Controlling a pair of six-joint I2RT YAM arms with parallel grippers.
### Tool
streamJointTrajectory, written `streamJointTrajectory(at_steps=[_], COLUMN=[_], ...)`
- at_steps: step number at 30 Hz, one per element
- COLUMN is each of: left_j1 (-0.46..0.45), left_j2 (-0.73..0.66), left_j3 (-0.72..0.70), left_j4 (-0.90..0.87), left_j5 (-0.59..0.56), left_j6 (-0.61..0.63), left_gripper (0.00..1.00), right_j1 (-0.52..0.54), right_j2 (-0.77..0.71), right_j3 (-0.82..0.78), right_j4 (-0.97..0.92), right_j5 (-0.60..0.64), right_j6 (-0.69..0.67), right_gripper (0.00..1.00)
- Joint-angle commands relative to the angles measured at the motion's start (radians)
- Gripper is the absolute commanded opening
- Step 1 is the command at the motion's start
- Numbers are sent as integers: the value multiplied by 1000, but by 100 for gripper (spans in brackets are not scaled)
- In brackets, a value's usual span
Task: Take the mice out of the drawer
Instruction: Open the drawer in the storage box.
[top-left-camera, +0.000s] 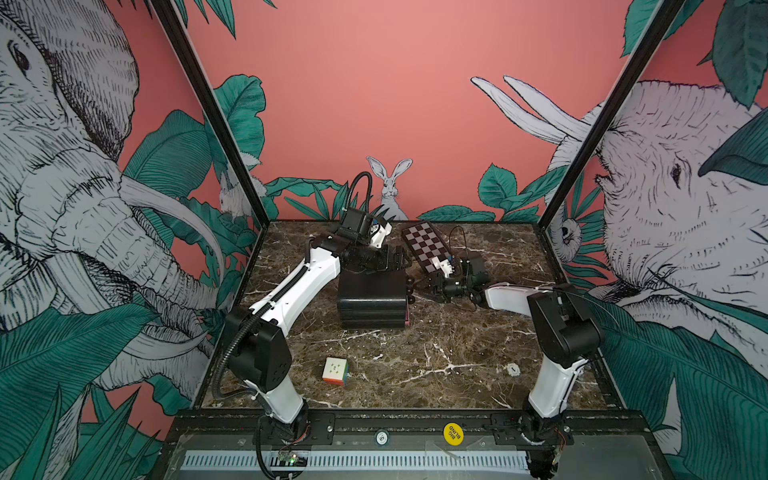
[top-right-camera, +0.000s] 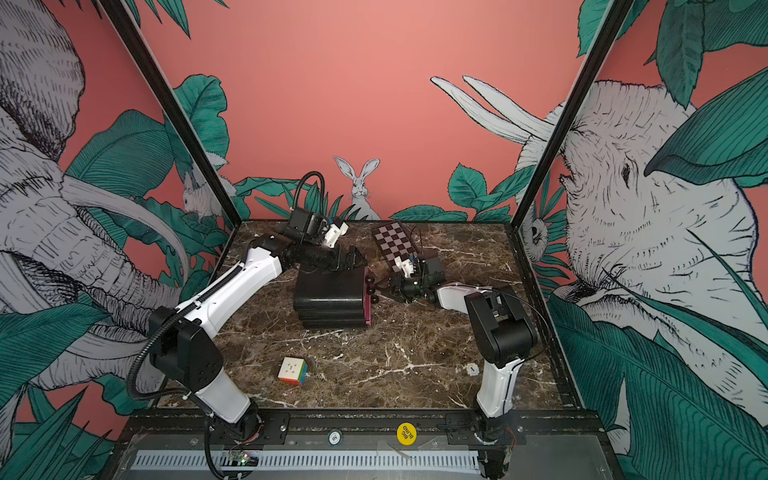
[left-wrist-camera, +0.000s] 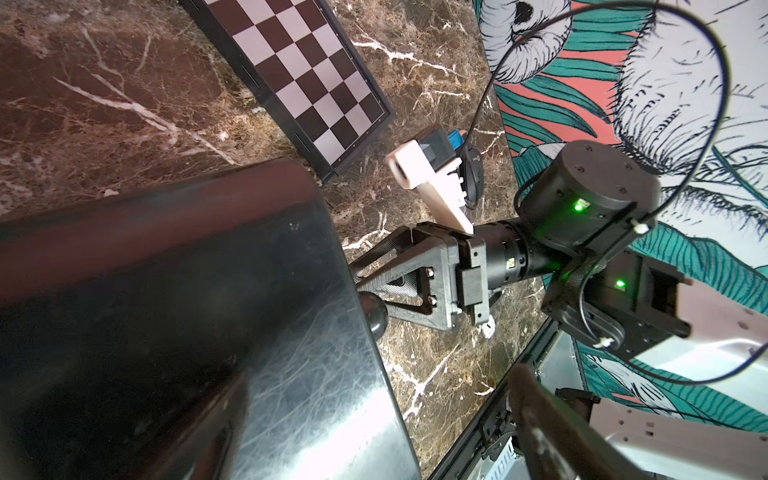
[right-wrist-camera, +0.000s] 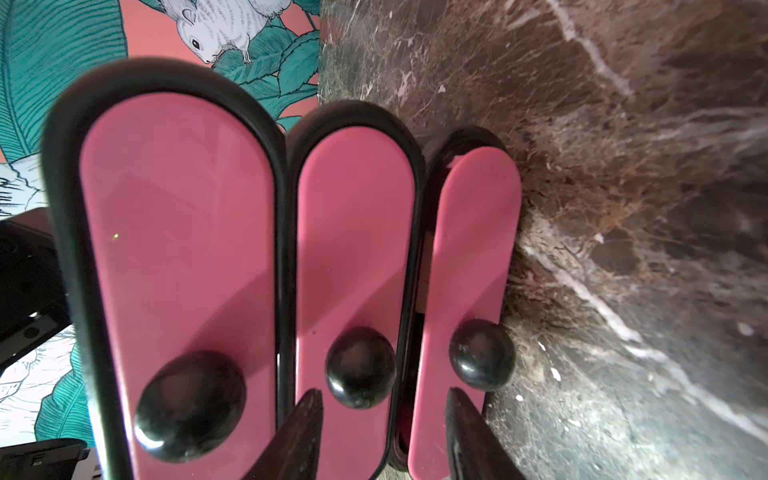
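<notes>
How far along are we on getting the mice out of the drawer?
Nothing done: no mice show on the table. In hand: the right gripper is open at the middle knob of the drawer unit; the left gripper sits over its top. Left: open a drawer, unload mice.

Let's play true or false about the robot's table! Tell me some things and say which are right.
1. All three drawer fronts are pink. True.
2. The chessboard lies at the back of the table. True.
3. The puzzle cube sits on the chessboard. False: it lies on the table, toward the front.
4. The right gripper holds the puzzle cube. False: it is open at the middle knob.
</notes>
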Motion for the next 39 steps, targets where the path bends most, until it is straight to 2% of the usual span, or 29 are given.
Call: streamJointTrajectory(at_steps=[1, 10, 14, 30, 39], left_j1=[-4, -6, -6, -6, -6], left_j2=[11, 9, 11, 4, 3], left_j3=[-9, -16, -19, -24, -33], left_j4=[-38, -23, -23, -29, -26], left_j5=[-24, -30, -30, -36, -48], left_j6=[-24, -46, -52, -54, -58], left_gripper=[99, 99, 99, 99, 99], right_j1=[9, 35, 42, 53, 33], right_j2=[23, 80, 90, 108, 86], right_j3=[18, 41, 36, 5, -31], right_j4=[83, 169, 203, 272, 239], right_j5=[-34, -63, -76, -93, -41], right_j6=[28, 89, 111, 156, 139], right_gripper=[47, 48, 41, 35, 24])
